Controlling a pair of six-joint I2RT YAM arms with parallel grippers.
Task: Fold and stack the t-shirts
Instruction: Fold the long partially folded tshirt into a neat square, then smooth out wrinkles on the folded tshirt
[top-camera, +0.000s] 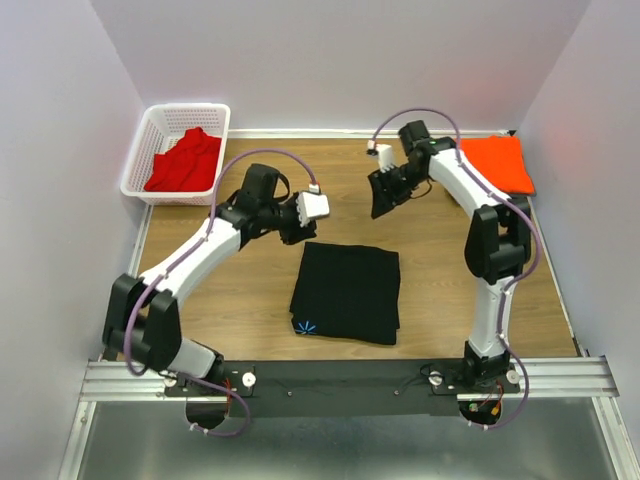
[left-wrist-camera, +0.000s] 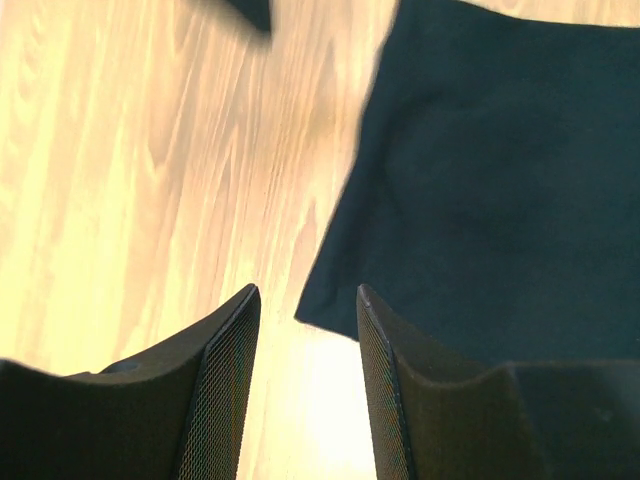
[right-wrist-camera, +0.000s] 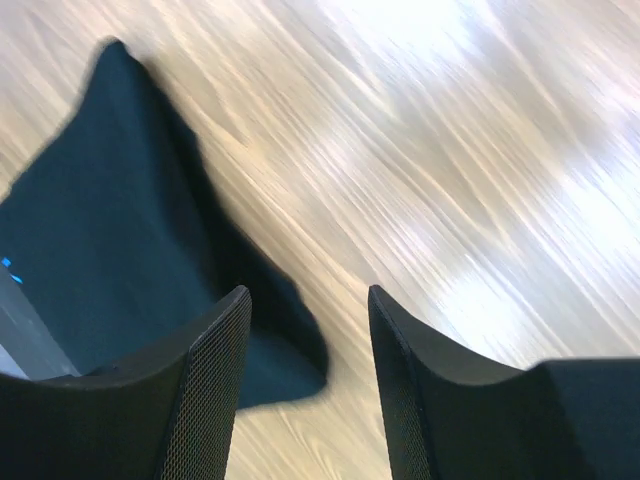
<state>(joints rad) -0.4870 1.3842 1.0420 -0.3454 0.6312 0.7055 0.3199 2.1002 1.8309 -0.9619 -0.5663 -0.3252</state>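
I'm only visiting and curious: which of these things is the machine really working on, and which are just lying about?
Part of the job:
black shirt, folded, mid-table

Just lying about:
orange shirt, far right corner
red shirt, in the basket
basket, white mesh
table, wooden

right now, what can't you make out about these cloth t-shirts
- red cloth t-shirt: top view, white plastic mesh basket walls cover its edges; one shirt or several, unclear
- folded black cloth t-shirt: blue mark too small in top view; cut off in both wrist views
- wooden table: motion-blurred in right wrist view
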